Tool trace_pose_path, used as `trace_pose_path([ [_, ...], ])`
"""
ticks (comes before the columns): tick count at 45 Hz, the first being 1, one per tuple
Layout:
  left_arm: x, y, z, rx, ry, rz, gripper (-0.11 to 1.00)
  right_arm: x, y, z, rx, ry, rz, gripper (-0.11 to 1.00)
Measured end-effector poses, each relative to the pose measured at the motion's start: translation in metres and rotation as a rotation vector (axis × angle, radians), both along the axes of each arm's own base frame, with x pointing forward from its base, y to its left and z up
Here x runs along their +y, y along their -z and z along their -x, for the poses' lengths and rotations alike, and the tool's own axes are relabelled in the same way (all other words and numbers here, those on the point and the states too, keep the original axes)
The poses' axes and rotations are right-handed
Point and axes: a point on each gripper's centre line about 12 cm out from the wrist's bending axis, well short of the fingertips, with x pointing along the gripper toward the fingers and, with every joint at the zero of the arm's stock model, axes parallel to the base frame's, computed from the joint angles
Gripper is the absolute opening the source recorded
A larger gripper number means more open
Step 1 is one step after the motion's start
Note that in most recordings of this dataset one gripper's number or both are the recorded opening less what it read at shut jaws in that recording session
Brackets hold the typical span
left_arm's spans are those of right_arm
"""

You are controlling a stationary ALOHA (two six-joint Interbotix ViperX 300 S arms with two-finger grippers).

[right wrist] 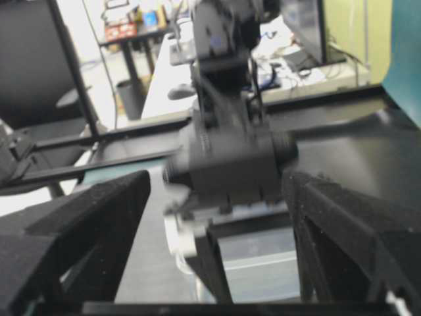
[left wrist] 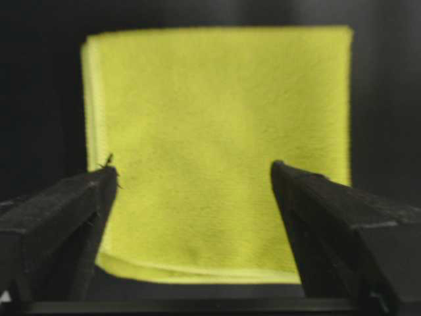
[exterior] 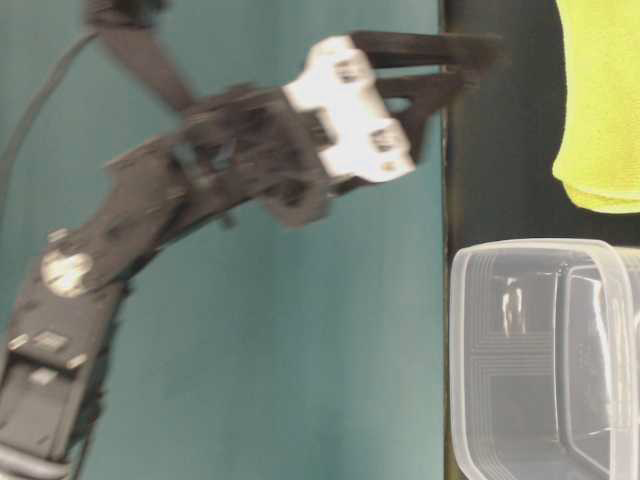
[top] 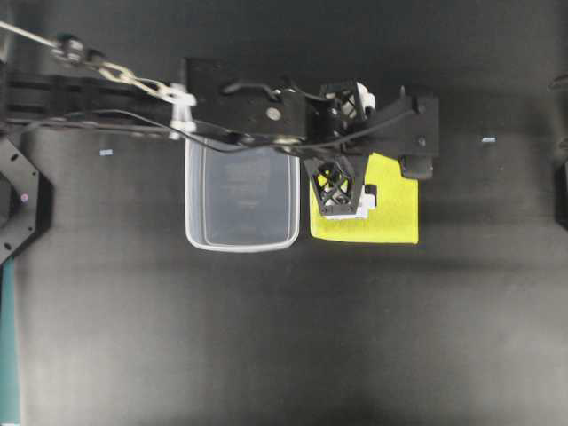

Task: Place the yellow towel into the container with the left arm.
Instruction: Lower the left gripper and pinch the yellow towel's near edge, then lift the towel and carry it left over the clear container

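Matte black worktop (top: pixel 266 337) fills overhead view. Two small pale-blue tape marks on it: one at left (top: pixel 106 153), one at right (top: pixel 487 139). Teal wall panel (exterior: pixel 250 350) behind in table-level view. Right wrist view, blurred bkgd: black office chair (right wrist: pixel 29 66), cluttered white desk (right wrist: pixel 171 72), dark monitor (right wrist: pixel 304 26).

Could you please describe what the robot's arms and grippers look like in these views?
The left arm is black and jointed, with white blocks and a silver braided cable. The left gripper has black lattice-patterned fingers on white mounts. The right gripper shows broad, matte black fingers.
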Motion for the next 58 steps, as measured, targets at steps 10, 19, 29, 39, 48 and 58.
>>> trace_pose_path([
  [10, 0.003, 0.045, -0.006, 0.082, 0.032, -0.020, 0.90, -0.002, -0.001, 0.001, -0.005, 0.012, -0.001, 0.78],
  [19, -0.001, 0.075, -0.006, 0.137, 0.041, -0.018, 0.90, -0.002, -0.002, 0.001, -0.008, 0.012, -0.001, 0.78],
  [29, -0.003, 0.078, -0.008, 0.145, 0.047, -0.018, 0.81, -0.002, -0.001, 0.001, -0.008, 0.012, -0.004, 0.78],
  [39, -0.015, 0.077, -0.007, 0.174, 0.076, -0.023, 0.27, -0.002, -0.001, 0.001, -0.008, 0.012, -0.004, 0.78],
  [48, -0.020, 0.051, -0.018, 0.116, 0.102, -0.037, 0.07, -0.002, -0.003, 0.003, -0.016, 0.012, -0.005, 0.78],
  [58, -0.016, -0.029, -0.020, 0.040, 0.094, -0.045, 0.07, -0.001, -0.008, 0.006, -0.039, 0.012, -0.004, 0.76],
])
